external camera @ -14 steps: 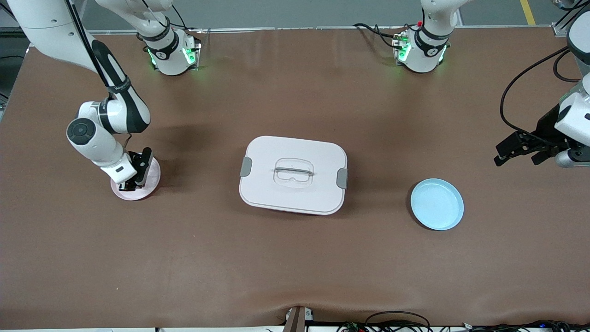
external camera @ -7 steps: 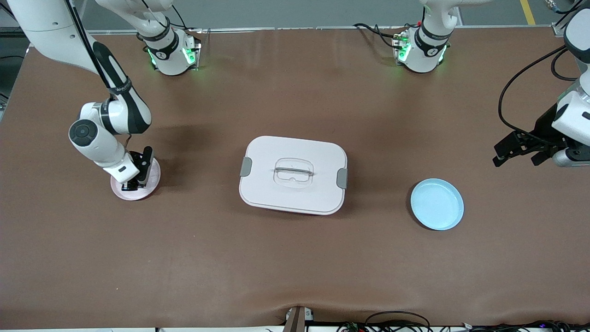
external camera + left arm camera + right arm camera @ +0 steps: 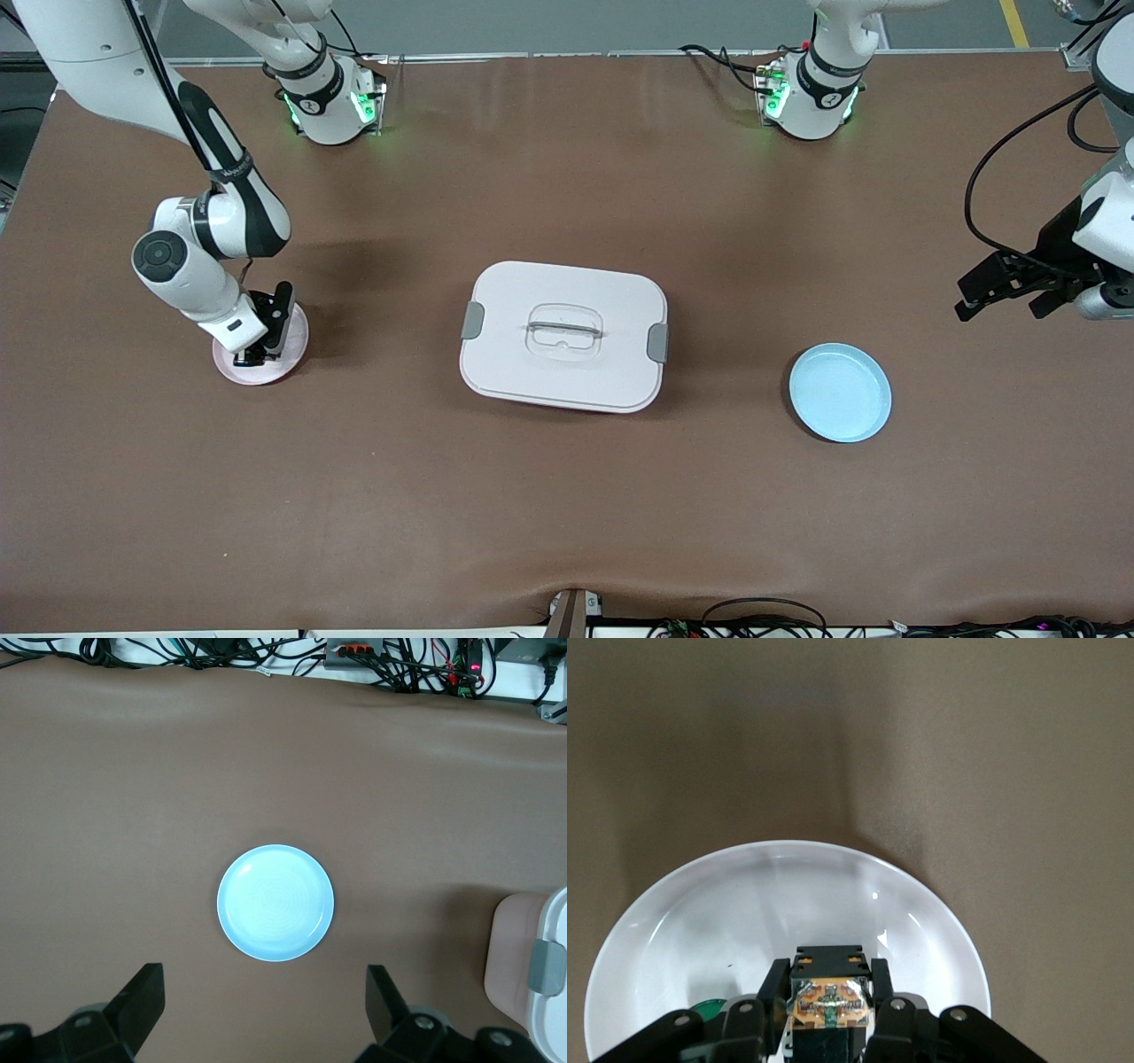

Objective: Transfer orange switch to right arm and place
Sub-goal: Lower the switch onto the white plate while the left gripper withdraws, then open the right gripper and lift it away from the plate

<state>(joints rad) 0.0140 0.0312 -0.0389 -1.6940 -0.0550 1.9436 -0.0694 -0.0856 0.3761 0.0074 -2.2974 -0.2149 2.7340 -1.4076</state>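
The orange switch [image 3: 830,994], a tiny black block with an orange face, sits between the fingers of my right gripper [image 3: 828,981], which is shut on it. In the front view this right gripper [image 3: 249,353] hangs low over the pink plate [image 3: 291,347] at the right arm's end of the table. Whether the switch touches the plate [image 3: 700,912] I cannot tell. My left gripper [image 3: 1001,299] waits open above bare table at the left arm's end. In the left wrist view the left gripper [image 3: 264,992] holds nothing.
A white lidded box [image 3: 563,335] with grey clips stands mid-table. A light blue plate [image 3: 840,392] lies toward the left arm's end, also seen as the blue plate [image 3: 275,902]. A green cap [image 3: 707,1010] shows in the pink plate beside the right fingers.
The right gripper has barely shifted over the pink plate, still shut on the switch. The left gripper drifted slightly toward its own end of the table.
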